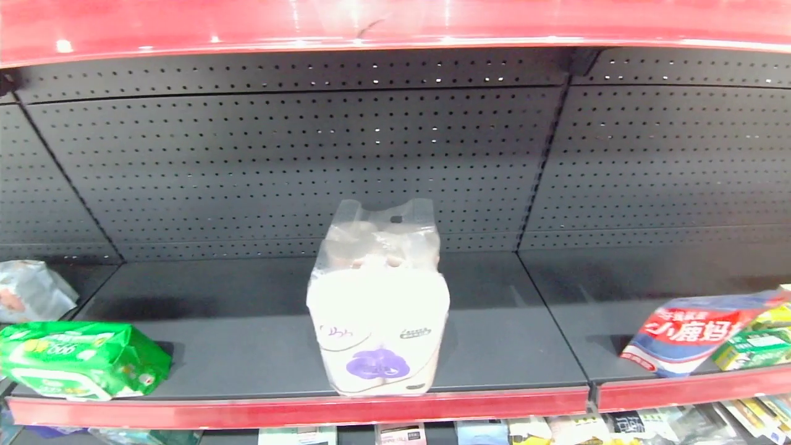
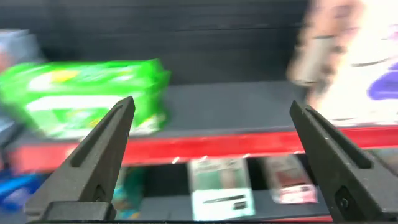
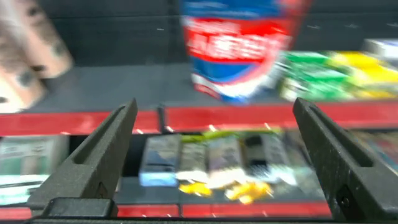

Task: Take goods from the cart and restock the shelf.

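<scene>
1. The toilet-roll pack (image 1: pixel 378 321) stands upright on the shelf (image 1: pixel 247 334), in the middle bay and right at the front edge. Its long axis is vertical and its plastic carry handle is uppermost.
2. The left hand (image 2: pixel 211 102) is spread wide and holds nothing. It faces the shelf front along the bare stretch between the green pack (image 1: pixel 80 358) and the roll pack, so the rolls lie off toward the robot's right of it.
3. The right hand (image 3: pixel 214 102) is also spread wide and empty. It faces the red-and-blue bag (image 1: pixel 692 330), across the other bare stretch from the roll pack, so the rolls lie toward the robot's left of it.
4. I cannot say which hand is nearer the rolls, since each has them just at the edge of what it faces.
5. Both hands look to sit about level with the red front rail (image 1: pixel 296 408), short of the shelf and touching nothing.
6. With both hands empty, I judge the next item has to come from the cart, and either bare stretch could take it.
7. Green and yellow boxes (image 1: pixel 751 346) lean against the red-and-blue bag, and a pale bag (image 1: pixel 31 290) lies behind the green pack.
8. Small goods (image 1: pixel 556 429) crowd the tier below.
9. The rail and the upright rolls are what an incoming load could clip.
</scene>
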